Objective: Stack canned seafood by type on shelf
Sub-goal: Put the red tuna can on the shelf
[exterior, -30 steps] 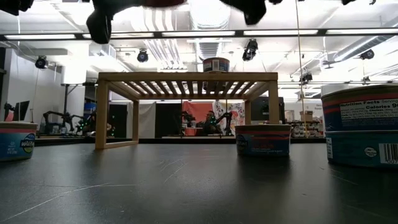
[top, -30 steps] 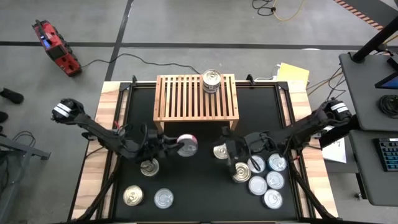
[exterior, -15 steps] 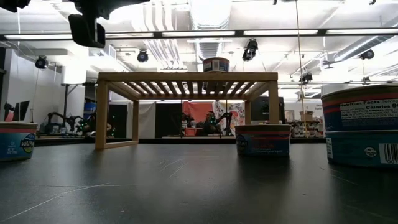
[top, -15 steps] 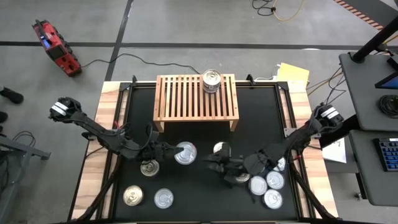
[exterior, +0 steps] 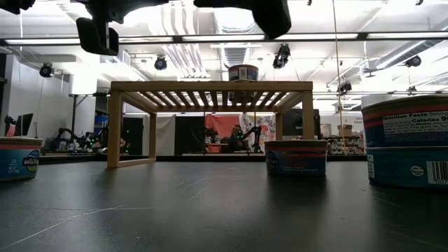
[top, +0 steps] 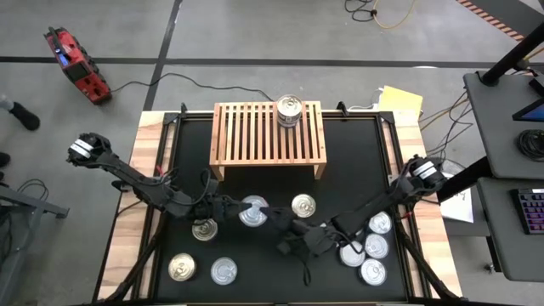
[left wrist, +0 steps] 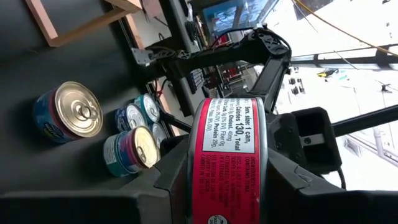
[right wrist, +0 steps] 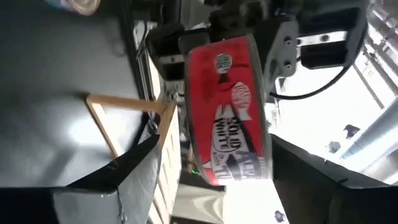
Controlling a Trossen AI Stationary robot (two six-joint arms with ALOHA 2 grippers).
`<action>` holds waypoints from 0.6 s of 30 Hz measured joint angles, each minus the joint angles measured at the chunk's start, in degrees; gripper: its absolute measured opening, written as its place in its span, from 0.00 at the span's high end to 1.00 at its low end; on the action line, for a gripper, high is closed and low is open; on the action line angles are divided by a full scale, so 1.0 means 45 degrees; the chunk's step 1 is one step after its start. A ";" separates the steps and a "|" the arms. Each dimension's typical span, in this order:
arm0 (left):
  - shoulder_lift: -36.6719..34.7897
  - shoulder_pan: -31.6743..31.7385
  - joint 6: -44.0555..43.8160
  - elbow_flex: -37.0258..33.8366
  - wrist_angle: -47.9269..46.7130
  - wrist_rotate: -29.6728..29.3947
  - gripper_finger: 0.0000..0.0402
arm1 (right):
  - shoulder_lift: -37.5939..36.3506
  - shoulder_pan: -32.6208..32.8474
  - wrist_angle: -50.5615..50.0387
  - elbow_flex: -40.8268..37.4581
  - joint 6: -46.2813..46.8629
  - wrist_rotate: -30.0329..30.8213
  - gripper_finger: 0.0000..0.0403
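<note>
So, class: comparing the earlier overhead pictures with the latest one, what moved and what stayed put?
The right gripper swung from beside the loose cans toward the table's middle, up to the red-labelled can held by the left gripper; that can edged slightly toward the table's front. No handover is visible yet. The cans on the shelf, the shelf and the loose cans stayed put.

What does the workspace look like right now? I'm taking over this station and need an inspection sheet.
Surface: black mat on a wood-edged table.
Job's things: shelf carries a stack of two cans; loose cans clustered at the right, three more at the left, one gold-lidded can mid-mat.
Clutter: nothing seen on the mat.
Grippers: left gripper shut on a red-labelled can, held above the mat; right gripper close beside it, fingers open around that can.
Cables: black cable across the floor; yellow cable.
Surroundings: red device on the floor, desk with keyboard.
</note>
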 joint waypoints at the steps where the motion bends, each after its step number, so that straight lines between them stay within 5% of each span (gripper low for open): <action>1: 0.0000 0.0008 0.0004 0.0000 0.0004 0.0075 0.71 | 0.0090 -0.0025 0.0008 0.0086 -0.0157 0.0030 0.32; 9: -0.0005 0.0010 0.0005 -0.0005 -0.0341 0.0286 0.71 | 0.0253 -0.0055 0.0051 0.0233 -0.0274 0.0043 0.45; 14: -0.0015 0.0004 0.0440 -0.0005 -0.0325 0.0423 0.59 | 0.0253 -0.0059 0.0045 0.0233 -0.0391 0.0103 0.67; 18: -0.0015 0.0009 0.1264 -0.0005 -0.0327 0.0413 0.52 | 0.0249 -0.0059 0.0045 0.0209 -0.0400 0.0112 0.68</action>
